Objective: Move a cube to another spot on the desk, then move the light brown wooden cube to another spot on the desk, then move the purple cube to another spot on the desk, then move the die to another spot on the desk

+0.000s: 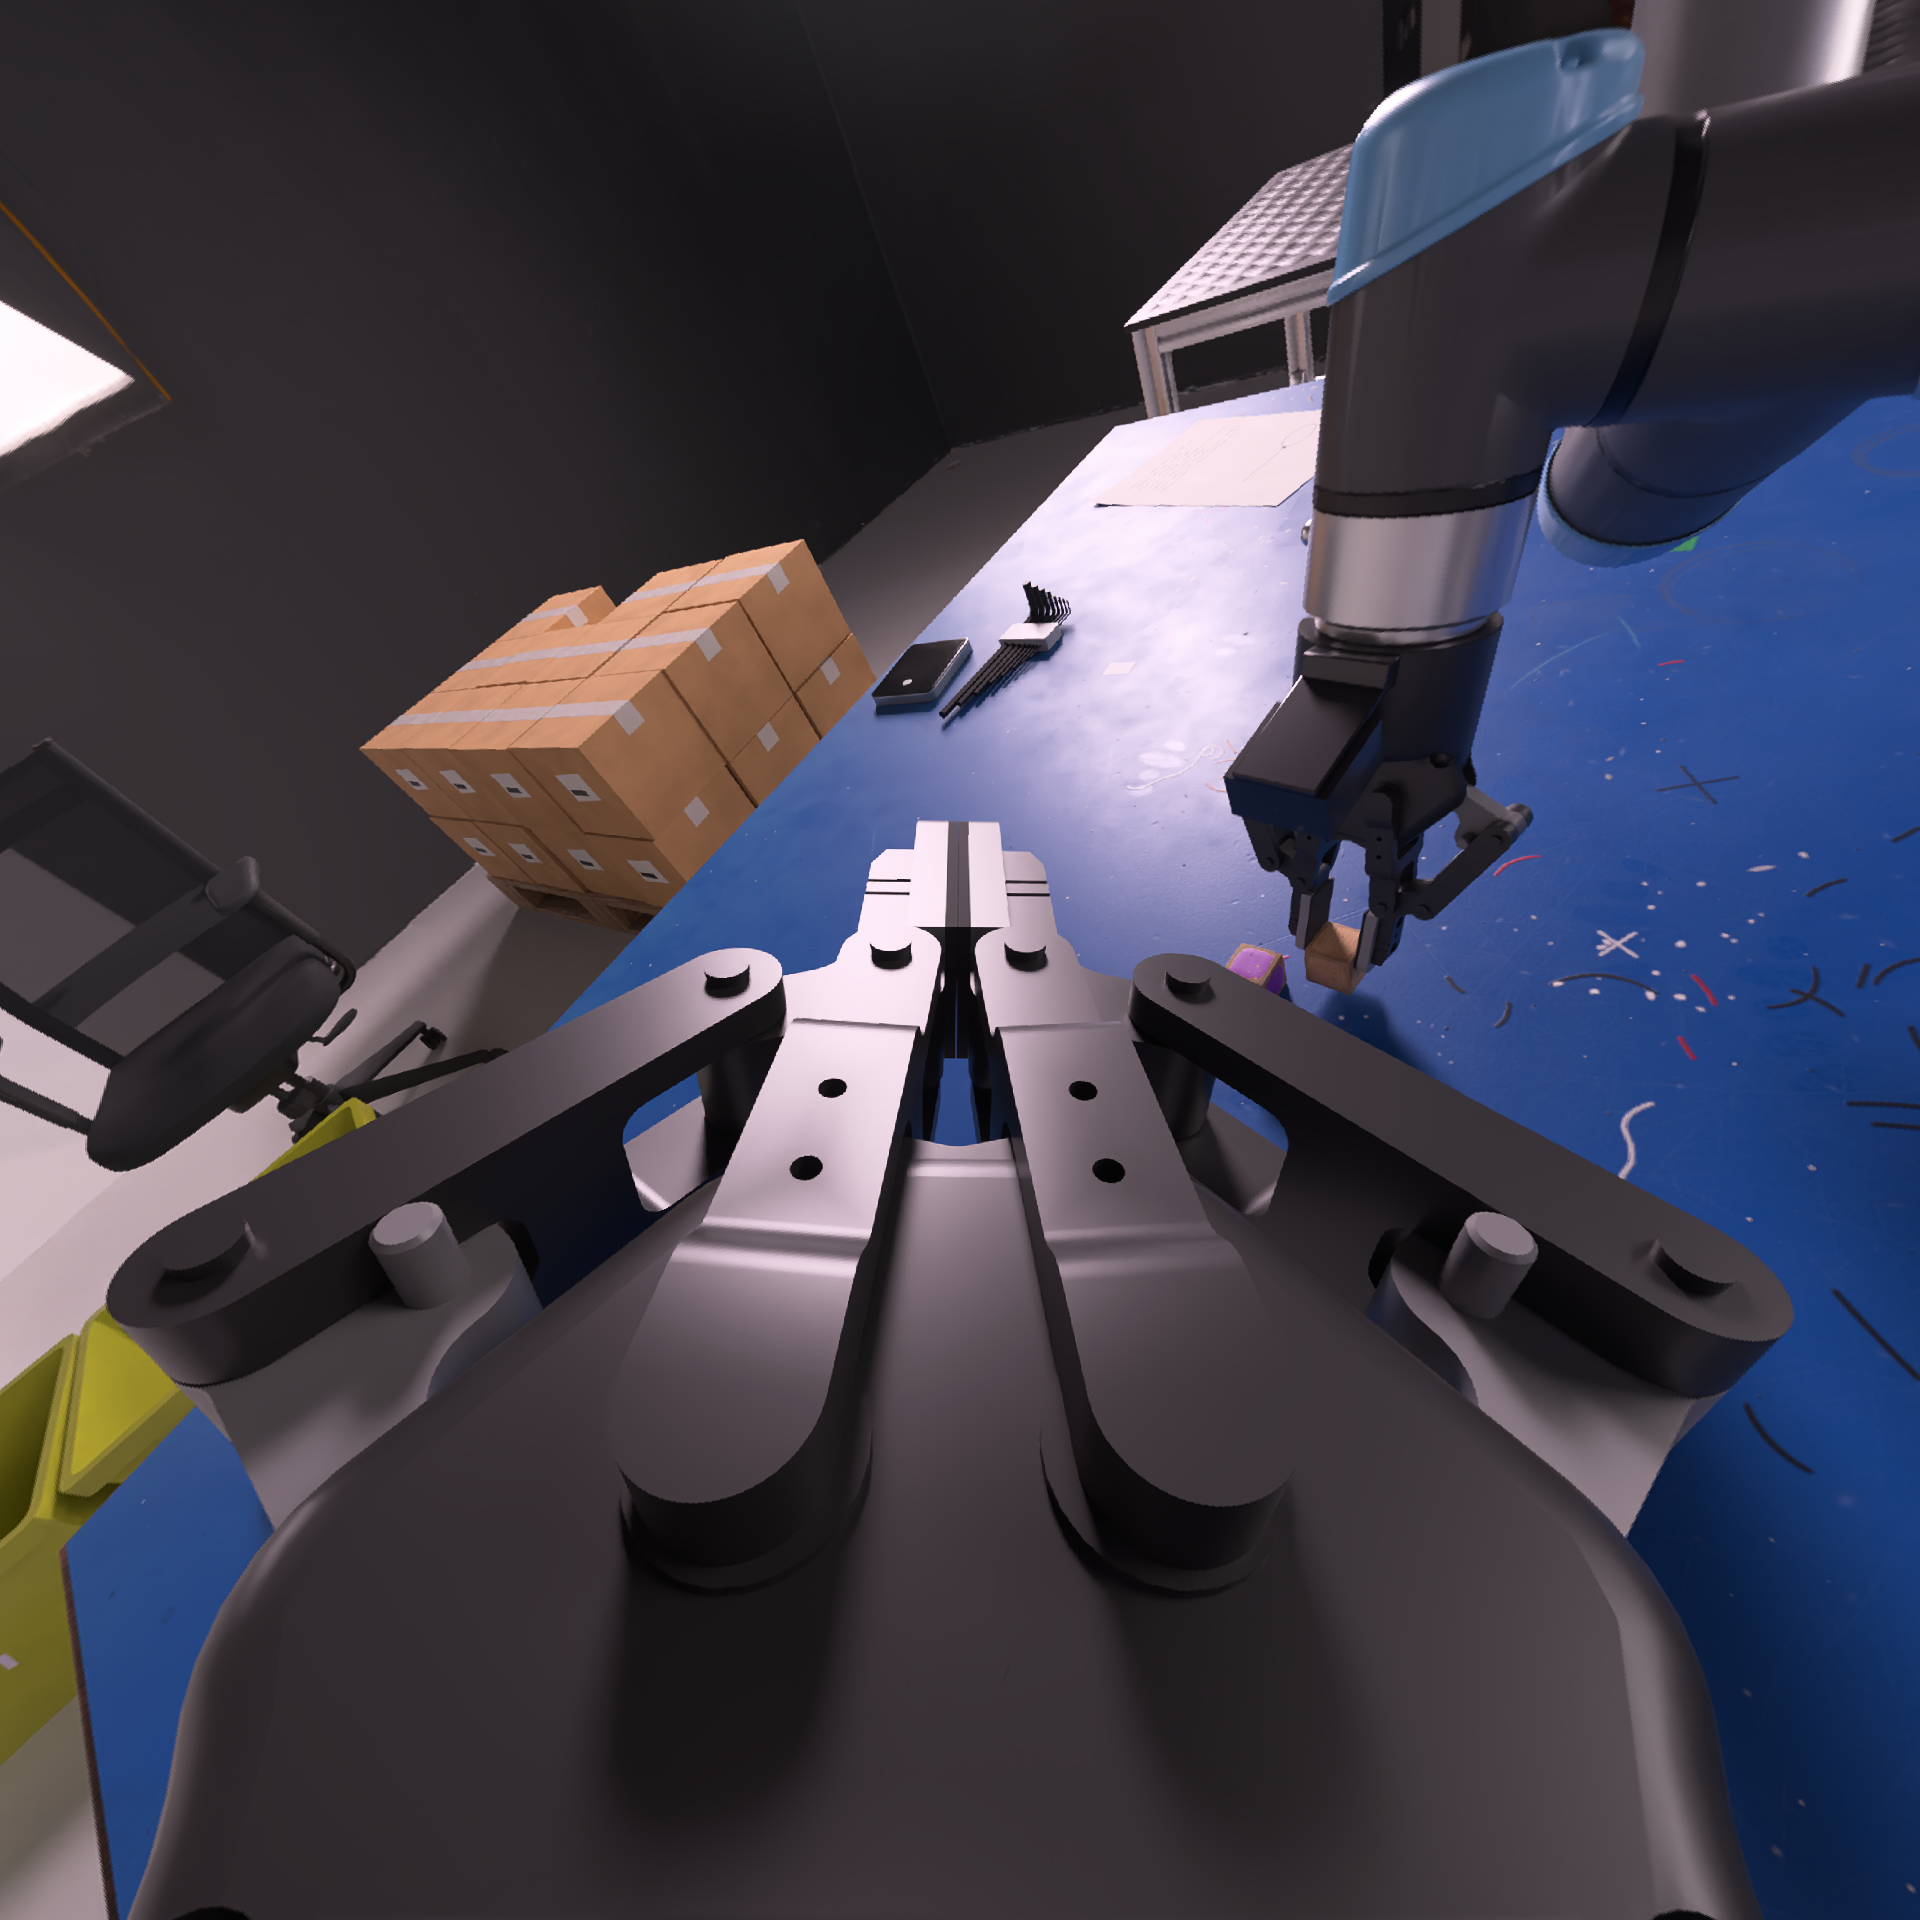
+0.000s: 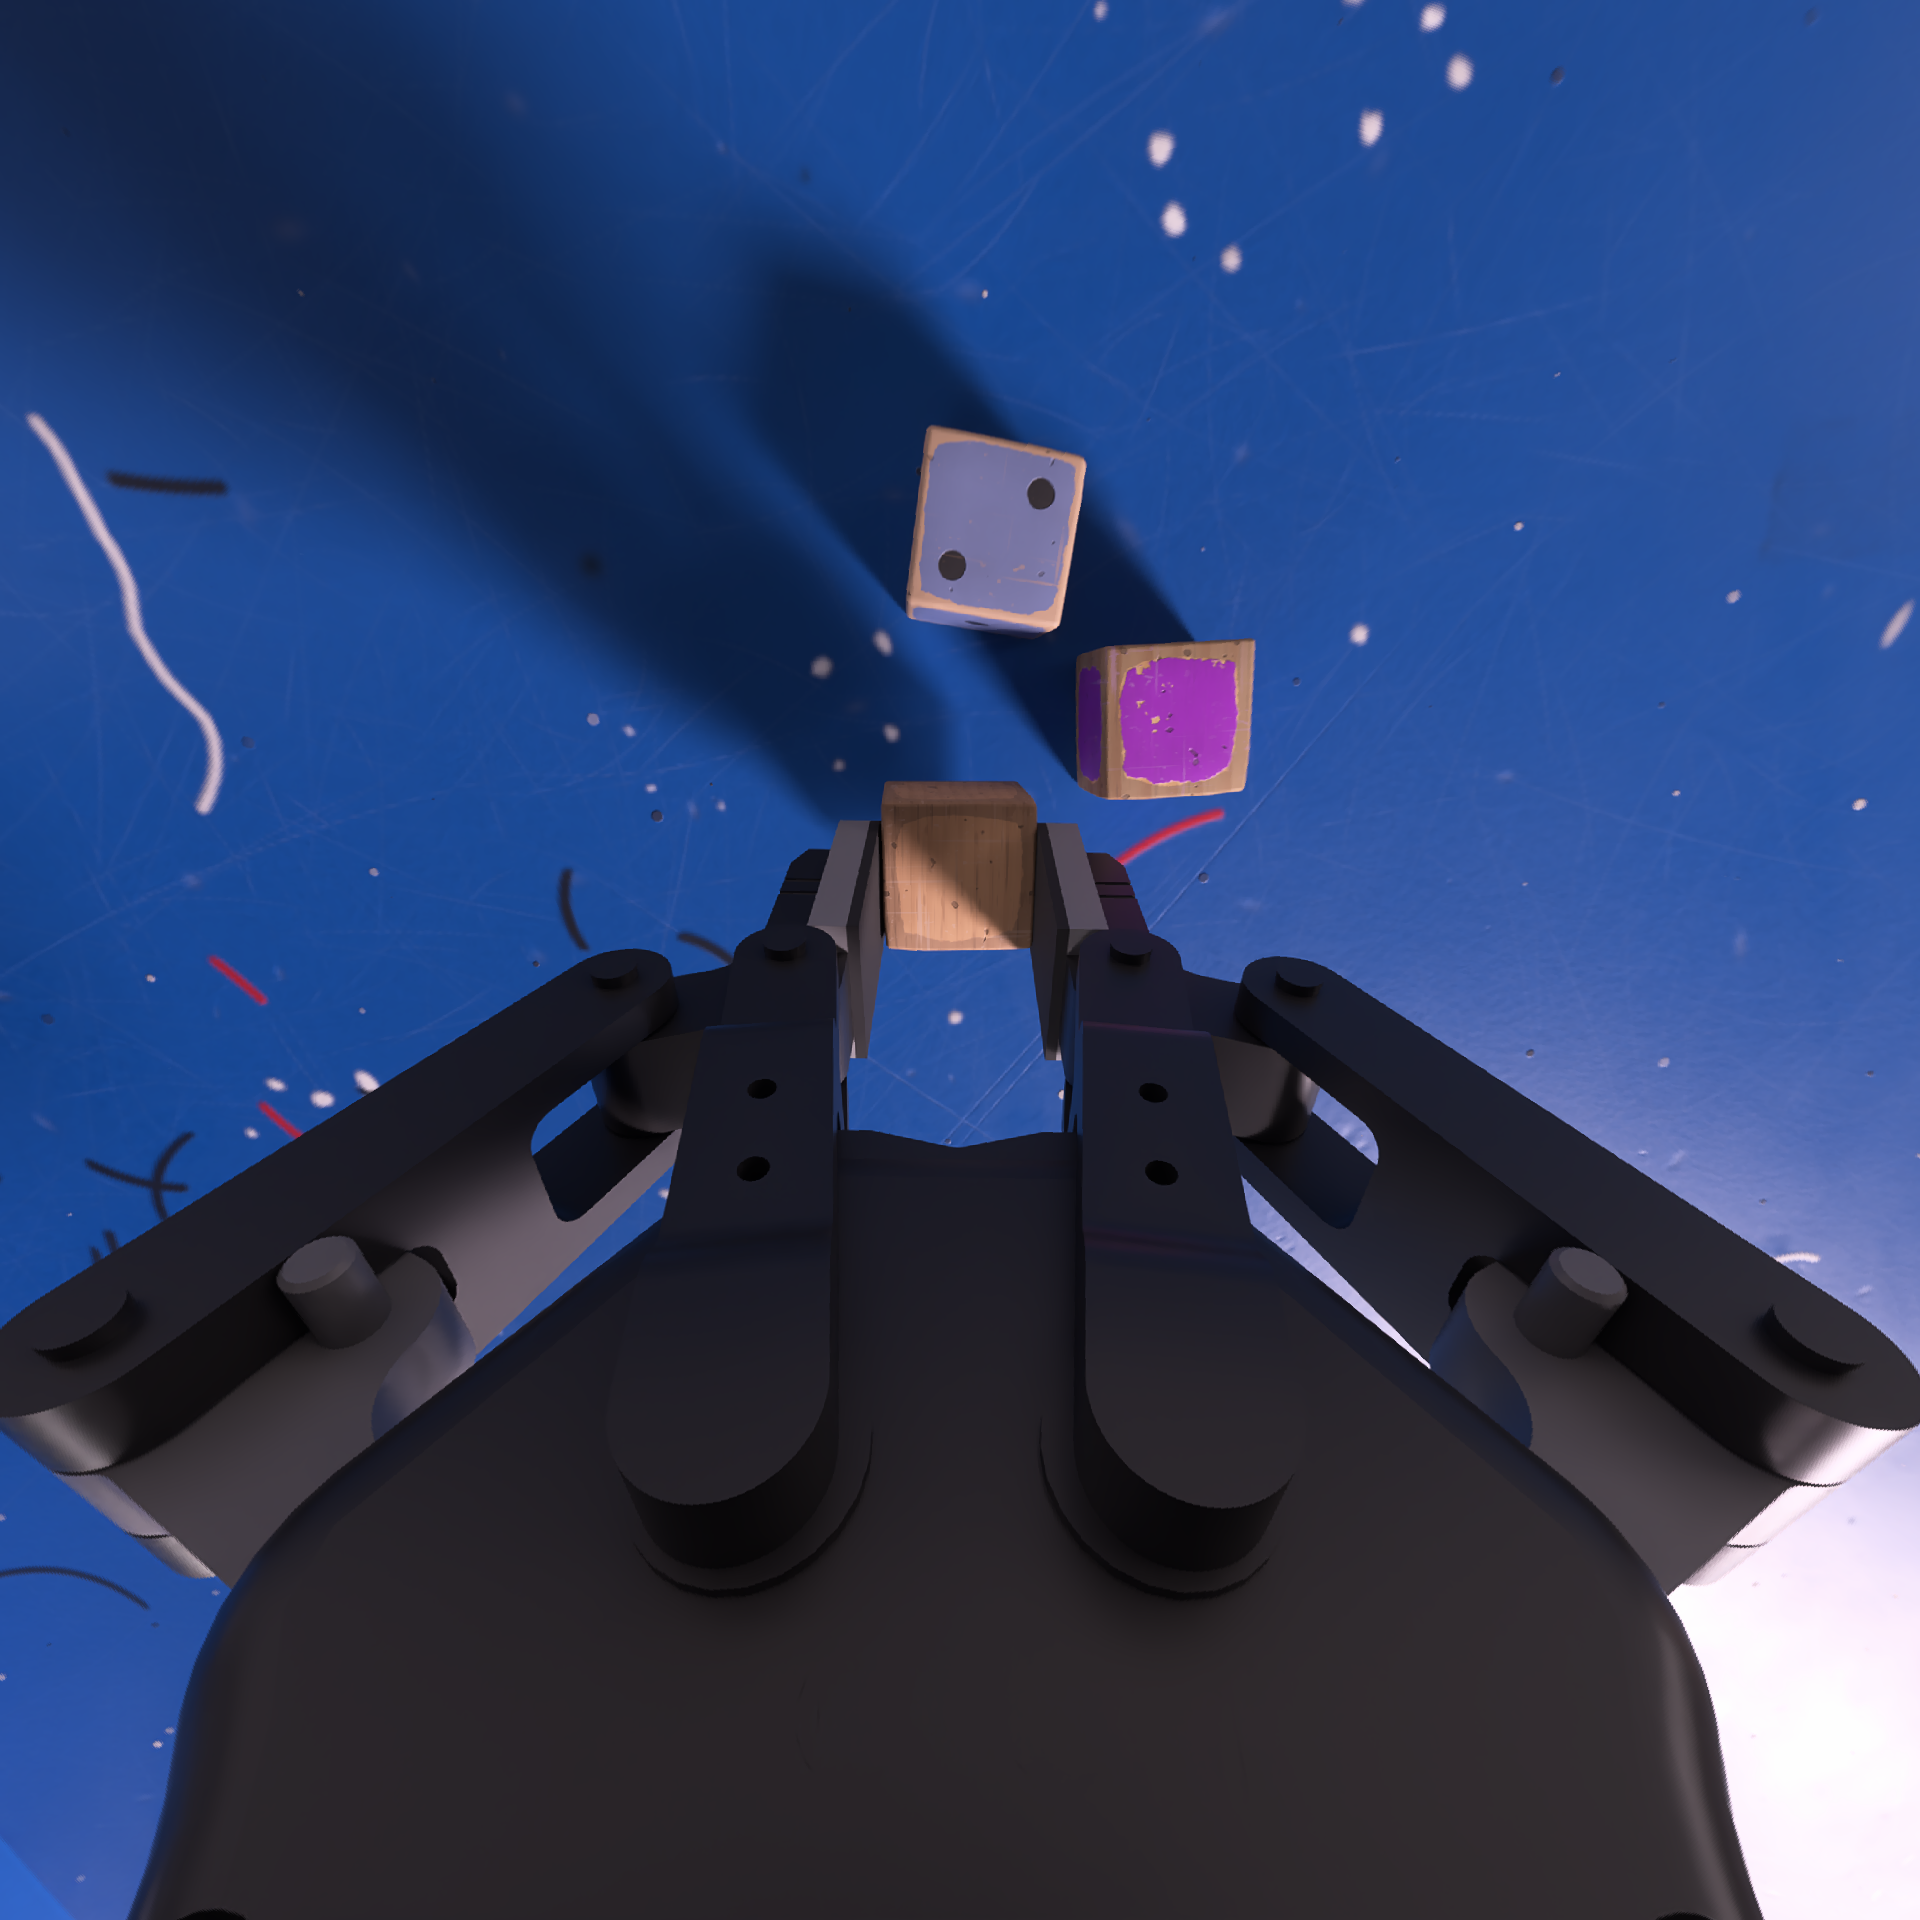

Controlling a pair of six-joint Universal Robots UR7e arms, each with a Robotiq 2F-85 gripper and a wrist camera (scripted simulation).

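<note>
Dark walls close off the room behind a blue, paint-flecked counter (image 1: 1091, 665) scored with white, red and black marks. At the counter's far side, as the left wrist view shows it, lie a small black flat case (image 1: 923, 673), a set of black hex keys in a white holder (image 1: 1013, 649) just beside it, and farther off a white sheet of paper (image 1: 1210, 462). Off the counter's edge, brown cardboard boxes (image 1: 634, 717) are stacked on a pallet, near a dark office chair (image 1: 197, 997); yellow-green bins (image 1: 62, 1455) sit at the near corner.

The light brown wooden cube (image 2: 958, 868) has plain grained faces with softly rounded, worn edges. It sits pinched between the two fingertips of the right end effector (image 2: 958, 883), one pad flat against each of its opposite sides; whether it touches the counter cannot be told.

Just beyond the wooden cube and slightly to its right stands the purple cube (image 2: 1169, 719), a wooden block whose faces carry chipped purple paint inside bare tan borders. Farther beyond the wooden cube lies the die (image 2: 995, 530), pale grey-white with tan worn edges and two black pips on its upper face, in the arm's shadow.

The left end effector (image 1: 958, 883) hangs over the counter's edge, well apart from the wooden cube, its fingers pressed together with nothing between them.
</note>
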